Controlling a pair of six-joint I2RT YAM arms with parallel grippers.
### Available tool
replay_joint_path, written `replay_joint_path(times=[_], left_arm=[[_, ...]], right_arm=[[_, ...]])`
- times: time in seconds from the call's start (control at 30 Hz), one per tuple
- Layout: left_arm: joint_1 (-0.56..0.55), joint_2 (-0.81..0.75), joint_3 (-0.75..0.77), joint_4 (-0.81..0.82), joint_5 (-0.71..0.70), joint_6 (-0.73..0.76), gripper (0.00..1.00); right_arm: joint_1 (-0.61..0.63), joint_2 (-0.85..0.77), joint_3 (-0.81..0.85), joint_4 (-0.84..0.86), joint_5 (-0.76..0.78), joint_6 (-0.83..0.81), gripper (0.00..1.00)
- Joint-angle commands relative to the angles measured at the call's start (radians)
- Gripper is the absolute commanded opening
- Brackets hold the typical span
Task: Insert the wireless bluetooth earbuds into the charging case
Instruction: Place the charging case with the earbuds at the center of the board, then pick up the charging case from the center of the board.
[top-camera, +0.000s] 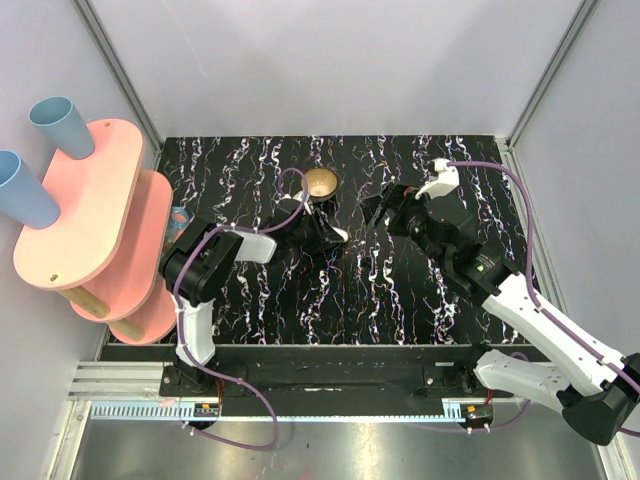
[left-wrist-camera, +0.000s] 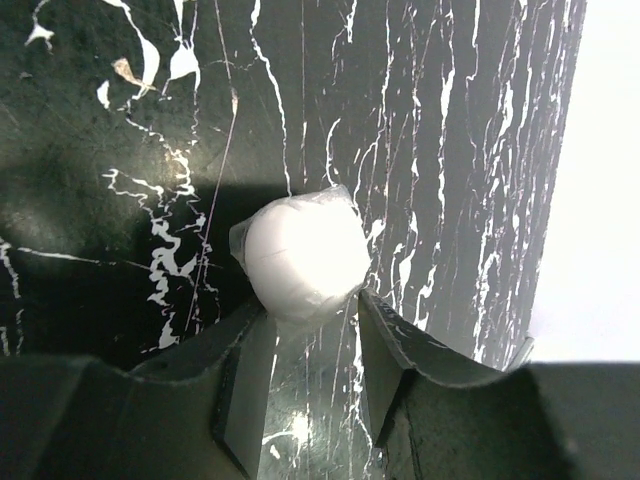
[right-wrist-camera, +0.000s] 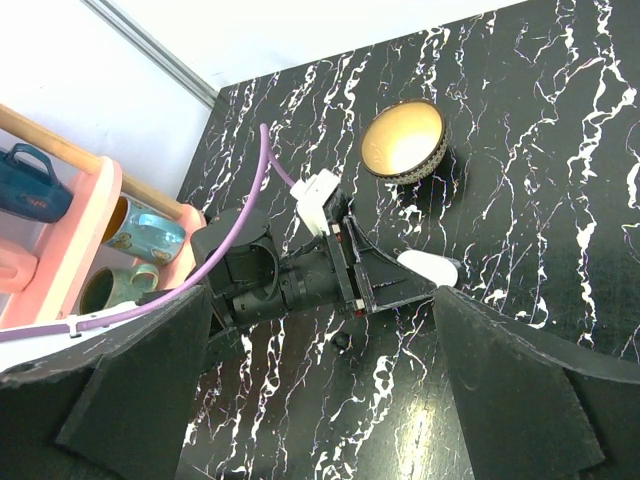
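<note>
1. My left gripper is down at the black marbled table, near its middle. Its fingers are parted only a little, and bare tabletop shows in the narrow gap between them.
2. The charging case, a glossy white pebble, lies on the table right at those fingertips. Its near end sits at the mouth of the gap and is wider than the gap.
3. I am not clamping the case. I cannot tell whether my left tips touch it or stop just short.
4. A thin translucent edge shows along the case's far rim, and I cannot make out what it is.
5. From above, the case is on the near side of the bowl and clearly apart from it. The bowl is gold-brown and stands upright toward the far edge of the table.
6. My right gripper hangs above the table to the right of the case. Its jaws are spread wide with nothing between them, and its camera looks down on my left wrist, the case and the bowl.
7. Off the table's left edge stands a pink three-tier shelf. Two blue cups sit on its top tier and mugs on the lower ones.
</note>
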Motion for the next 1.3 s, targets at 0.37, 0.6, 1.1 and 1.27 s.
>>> replay_joint_path(times=[0.37,0.6,1.1,1.27], left_arm=[[0.013,-0.286,-0.113,-0.221,-0.131,0.268,0.43],[0.026,-0.438,-0.076,-0.384,-0.319,0.419,0.48],[0.177,-0.301,0.159,-0.589,-0.443,0.556,0.55],[0.178,-0.217,0.238,-0.632,-0.452,0.582,0.57]], right_arm=[[-0.006,0.028,0.000,0.025,-0.014,-0.008,1.00],[-0.008,0.030,-0.006,0.025,-0.015,-0.008,1.00],[-0.009,0.019,-0.011,0.026,-0.017,0.002,1.00],[-0.008,0.016,-0.013,0.025,-0.017,-0.001,1.00]])
